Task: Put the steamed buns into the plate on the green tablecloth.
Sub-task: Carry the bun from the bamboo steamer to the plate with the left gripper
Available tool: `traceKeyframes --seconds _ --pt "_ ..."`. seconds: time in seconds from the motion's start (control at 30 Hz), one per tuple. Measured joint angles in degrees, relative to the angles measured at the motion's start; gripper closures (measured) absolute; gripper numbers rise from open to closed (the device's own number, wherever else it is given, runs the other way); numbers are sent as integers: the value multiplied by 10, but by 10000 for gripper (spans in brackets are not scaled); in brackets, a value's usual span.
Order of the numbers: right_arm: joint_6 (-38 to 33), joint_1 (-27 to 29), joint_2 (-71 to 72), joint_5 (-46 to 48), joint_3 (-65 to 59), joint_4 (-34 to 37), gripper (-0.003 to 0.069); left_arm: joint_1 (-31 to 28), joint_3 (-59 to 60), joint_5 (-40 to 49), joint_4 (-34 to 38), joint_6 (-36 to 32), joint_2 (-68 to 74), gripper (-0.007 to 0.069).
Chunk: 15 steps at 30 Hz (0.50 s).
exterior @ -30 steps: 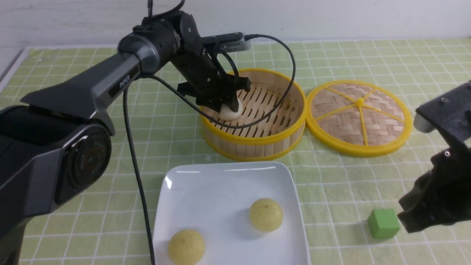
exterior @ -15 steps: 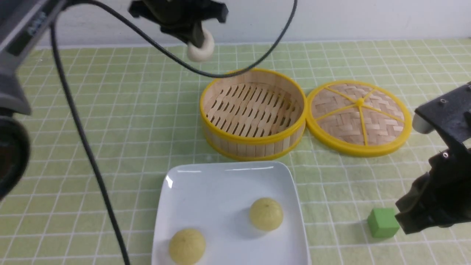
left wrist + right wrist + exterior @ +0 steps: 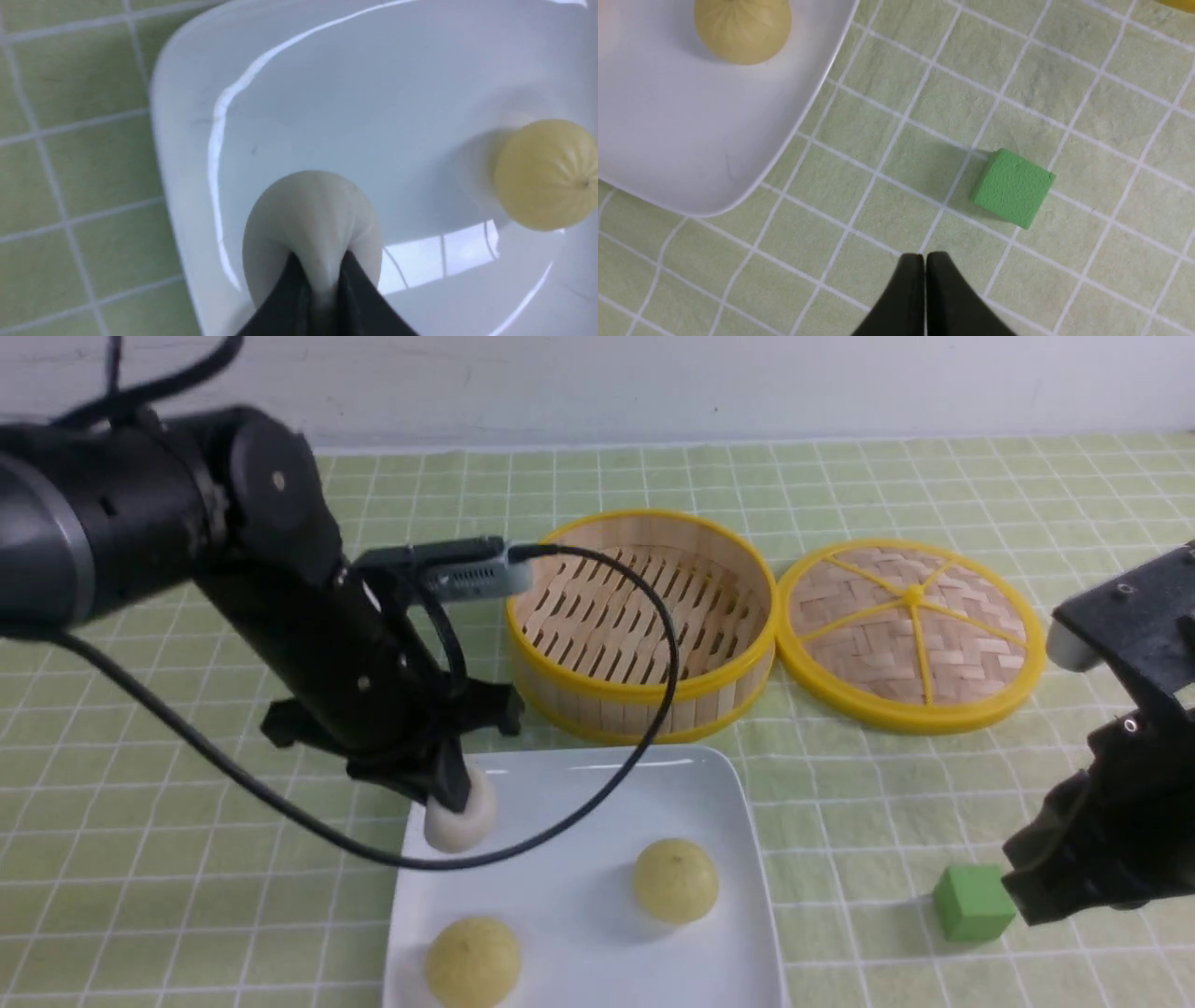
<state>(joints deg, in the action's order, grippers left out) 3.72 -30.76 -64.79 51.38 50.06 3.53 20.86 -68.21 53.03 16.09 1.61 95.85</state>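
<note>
My left gripper (image 3: 457, 798) is shut on the whitish-grey steamed bun (image 3: 459, 821) and holds it over the far left corner of the white square plate (image 3: 579, 775). In the left wrist view the bun (image 3: 308, 214) is pinched between the fingertips (image 3: 294, 280) just above the plate (image 3: 373, 93). Two pale yellow buns (image 3: 676, 880) (image 3: 473, 962) lie in the plate; one shows in the left wrist view (image 3: 546, 175), one in the right wrist view (image 3: 742, 28). My right gripper (image 3: 925, 261) is shut and empty over the green tablecloth (image 3: 187, 859).
An empty bamboo steamer basket (image 3: 644, 625) stands behind the plate, its woven lid (image 3: 910, 635) to its right. A green cube (image 3: 973, 902) lies on the cloth close to my right gripper, also in the right wrist view (image 3: 1013, 186). My left arm's cable (image 3: 597, 793) hangs over the plate.
My left gripper lifted the whitish-grey bun out of the steamer basket, raised it high, then brought it down and forward over the plate's far left corner. The right arm has not moved.
</note>
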Motion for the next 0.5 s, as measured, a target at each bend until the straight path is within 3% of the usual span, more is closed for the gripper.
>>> traceKeyframes --seconds 0.17,0.3,0.33,0.5 --pt "0 0 14 7 0 0 630 0 28 -74 47 -50 27 450" --pt "1 0 47 37 0 0 627 0 29 -86 55 -54 44 340" --pt "10 0 78 64 0 0 625 0 29 -89 58 -54 49 282" --pt "19 0 167 117 0 0 621 0 29 -98 64 -54 52 191"
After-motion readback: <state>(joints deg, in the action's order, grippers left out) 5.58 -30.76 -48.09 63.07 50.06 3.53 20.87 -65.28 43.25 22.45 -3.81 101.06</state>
